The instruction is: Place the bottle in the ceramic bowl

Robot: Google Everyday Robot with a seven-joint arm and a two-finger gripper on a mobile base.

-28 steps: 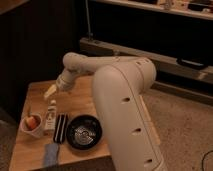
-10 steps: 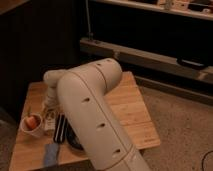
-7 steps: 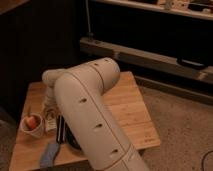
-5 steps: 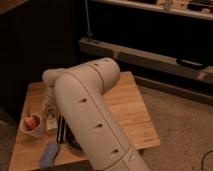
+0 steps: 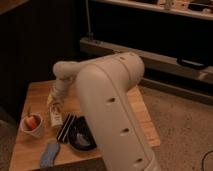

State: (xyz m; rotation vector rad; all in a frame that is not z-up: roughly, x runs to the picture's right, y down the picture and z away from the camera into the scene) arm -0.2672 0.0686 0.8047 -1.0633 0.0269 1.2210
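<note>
The small white bottle (image 5: 56, 118) with a tan label is held in my gripper over the wooden table (image 5: 35, 95), left of the bowl. The black ceramic bowl (image 5: 80, 141) is mostly in view; my big white arm hides only its right edge. My gripper (image 5: 54, 104) hangs at the end of the wrist, closed around the upper part of the bottle. The bottle is outside the bowl, with a black ridged object between them.
A black ridged rectangular object (image 5: 66, 128) lies between the bottle and the bowl. A small white cup with orange contents (image 5: 32, 125) stands at the left edge. A blue object (image 5: 48, 154) lies at the front edge. Dark shelving stands behind the table.
The arm swung down and left over the table, covering only the bowl's right edge. In the last second the gripper closed on the bottle. The bottle has moved a little to the right.
</note>
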